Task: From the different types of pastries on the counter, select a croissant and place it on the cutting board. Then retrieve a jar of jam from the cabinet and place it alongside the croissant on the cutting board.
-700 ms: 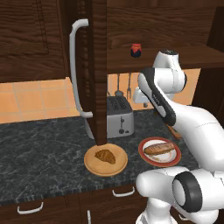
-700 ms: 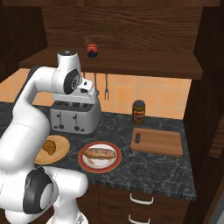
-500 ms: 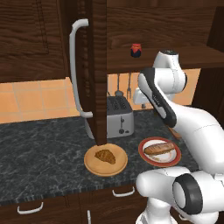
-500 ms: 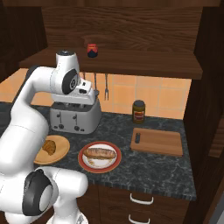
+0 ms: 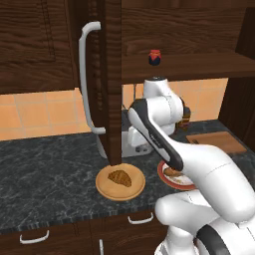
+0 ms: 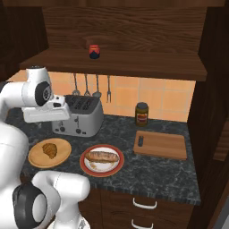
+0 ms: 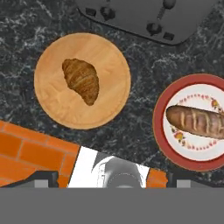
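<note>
- croissant (image 7: 81, 80) lies on the round wooden disc (image 7: 52, 105), upper left of the hand view; same pair at lower left of the right base view. not yet picked.
- bread roll (image 7: 199, 121) on the red-rimmed plate (image 7: 159, 131), right of the hand view, apart from the disc.
- cutting board (image 6: 163, 145) sits bare at centre right of the right base view, well apart from the croissant; a brown bottle (image 6: 142, 114) stands behind it.
- jar of jam (image 6: 94, 51) on the cabinet (image 5: 112, 74) shelf, top centre; door stands open.
- claw released, jaws wide, nothing between them; hand hangs above the counter (image 7: 144, 70) looking down.
- judgement: neither step done; croissant pick first, then jar.
</note>
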